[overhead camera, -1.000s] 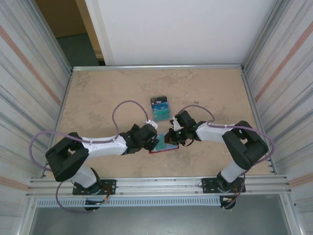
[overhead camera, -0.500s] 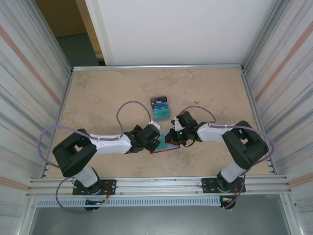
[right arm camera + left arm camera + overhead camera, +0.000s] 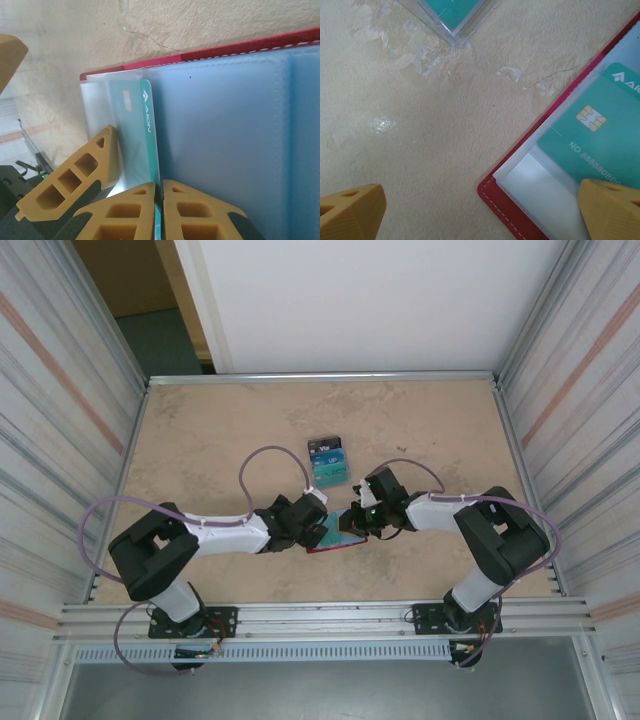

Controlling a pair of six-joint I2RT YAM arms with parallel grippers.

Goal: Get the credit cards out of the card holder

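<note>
L arm has been brought in from 9 o'clock. L jaws, wide open, are set over card holder (image 3: 335, 542) corner, worktop (image 3: 220, 440) centre. R jaws are shut on teal card (image 3: 142, 135) edge, so pull-out seems readied. Card pile (image 3: 328, 462) is left at 12.

Red card holder (image 3: 503, 206) open flat; teal card (image 3: 590, 142) in clear sleeve (image 3: 532, 186); blue-teal card pile (image 3: 328, 462) apart, farther back.
</note>
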